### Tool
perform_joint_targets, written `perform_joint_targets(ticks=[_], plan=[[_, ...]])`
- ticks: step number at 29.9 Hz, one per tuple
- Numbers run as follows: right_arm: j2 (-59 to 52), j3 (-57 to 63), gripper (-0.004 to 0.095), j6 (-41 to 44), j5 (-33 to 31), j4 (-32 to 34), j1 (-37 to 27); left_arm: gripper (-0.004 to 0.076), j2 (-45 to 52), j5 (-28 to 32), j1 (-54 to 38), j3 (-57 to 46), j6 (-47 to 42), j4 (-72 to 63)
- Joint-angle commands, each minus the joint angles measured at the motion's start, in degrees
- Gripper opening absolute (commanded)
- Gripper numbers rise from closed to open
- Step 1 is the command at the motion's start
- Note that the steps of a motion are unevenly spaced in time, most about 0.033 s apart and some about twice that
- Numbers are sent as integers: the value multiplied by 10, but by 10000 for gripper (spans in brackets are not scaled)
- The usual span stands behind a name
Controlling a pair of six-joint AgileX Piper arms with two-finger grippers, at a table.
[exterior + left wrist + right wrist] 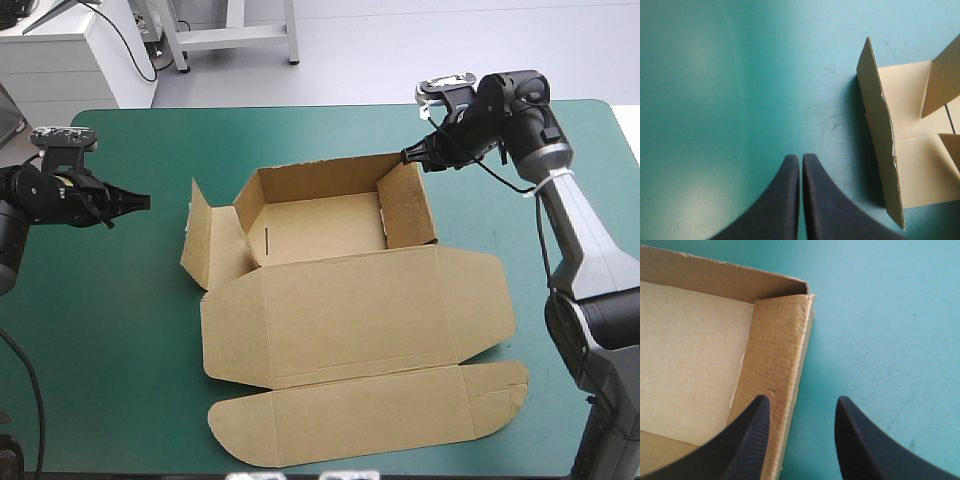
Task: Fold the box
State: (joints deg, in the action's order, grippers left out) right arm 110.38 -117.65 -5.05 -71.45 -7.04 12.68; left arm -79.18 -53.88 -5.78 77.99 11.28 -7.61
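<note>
Teal-green cover (110,340) carries the brown box (350,290), roughly centred. Nearest us is the lid (370,410), lying flat toward the near edge. Behind it we see the tray (320,230): far wall (315,180) and right wall (408,205) raised, left flap (205,240) splayed outward, not tucked. Left gripper (140,202) hangs over bare cover, well apart from that flap and pointing at it, fingers pressed together, nothing held. Farthest back, right gripper (408,157) sits at the tray's far right corner, fingers spread and straddling the right wall, one inside, one over the cover outside. We can't tell if the right gripper touches the board.
</note>
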Motion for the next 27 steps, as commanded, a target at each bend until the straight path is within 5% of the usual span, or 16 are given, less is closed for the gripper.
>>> perform_joint_targets(ticks=[1,27], plan=[[-14,-15,393,2,1,-27,-2,1,16,22,-1,15,1,-12],[67,-11,389,5,1,-99,-2,1,16,15,-1,15,1,-12]])
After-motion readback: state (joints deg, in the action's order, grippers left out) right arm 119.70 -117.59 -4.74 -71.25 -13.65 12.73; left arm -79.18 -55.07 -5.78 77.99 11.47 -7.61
